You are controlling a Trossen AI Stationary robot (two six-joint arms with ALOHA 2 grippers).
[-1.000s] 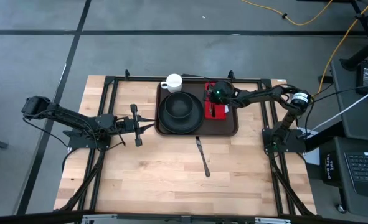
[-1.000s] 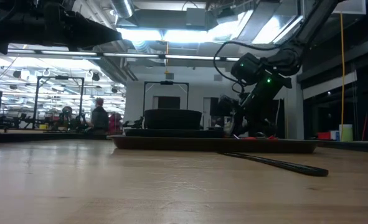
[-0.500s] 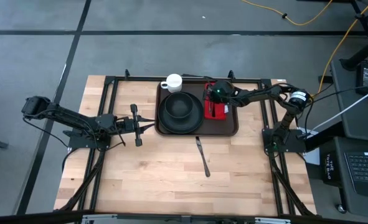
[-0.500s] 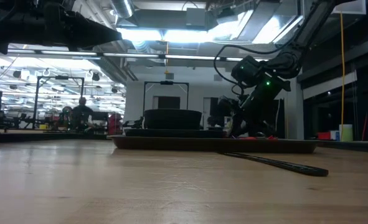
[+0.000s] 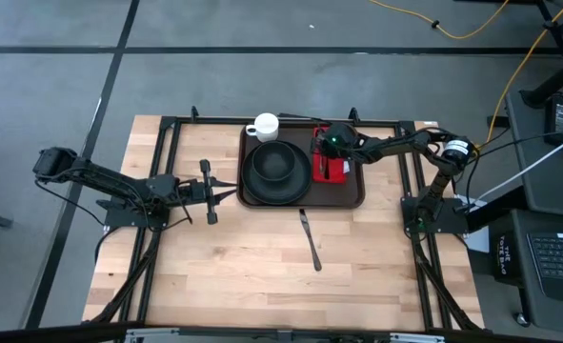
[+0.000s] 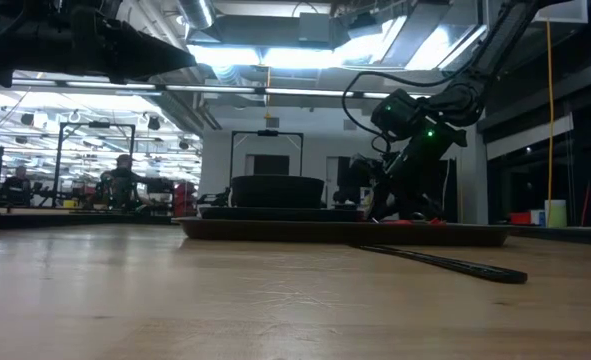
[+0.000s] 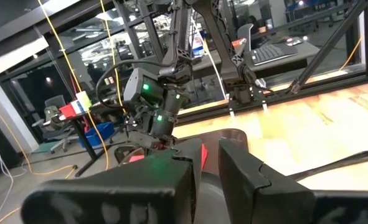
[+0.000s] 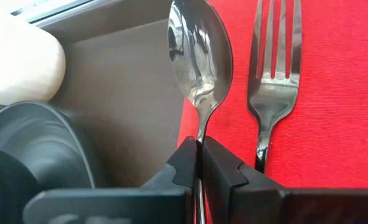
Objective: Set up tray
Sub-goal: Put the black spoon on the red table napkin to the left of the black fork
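Observation:
The dark brown tray (image 5: pixel 350 194) lies at the table's far middle. On it are a round black plate with a bowl (image 5: pixel 277 166), a white mug (image 5: pixel 264 127) and a red napkin (image 5: pixel 335 171). A fork (image 8: pixel 274 68) lies on the napkin. My right gripper (image 5: pixel 322 147) is low over the napkin, shut on a spoon (image 8: pixel 200 50) that lies along the napkin's edge toward the plate. My left gripper (image 5: pixel 230 191) waits just left of the tray, its fingers (image 7: pixel 246 174) a narrow gap apart and empty. A knife (image 5: pixel 310 239) lies on the wood in front of the tray. My right gripper pinches the spoon's handle (image 8: pixel 200 134) between its two fingers. The fingers lie along the handle, and the spoon's bowl points away from them toward the tray's far rim. The spoon lies half over the napkin's edge; whether it rests on it I cannot tell.
Black frame rails (image 5: pixel 167 152) run along the table's left and right sides. The mug stands at the tray's far left corner, by the plate (image 8: pixel 34 143). In the low view the knife (image 6: pixel 445 264) lies near the tray's (image 6: pixel 275 229) front rim. People show far off in the room.

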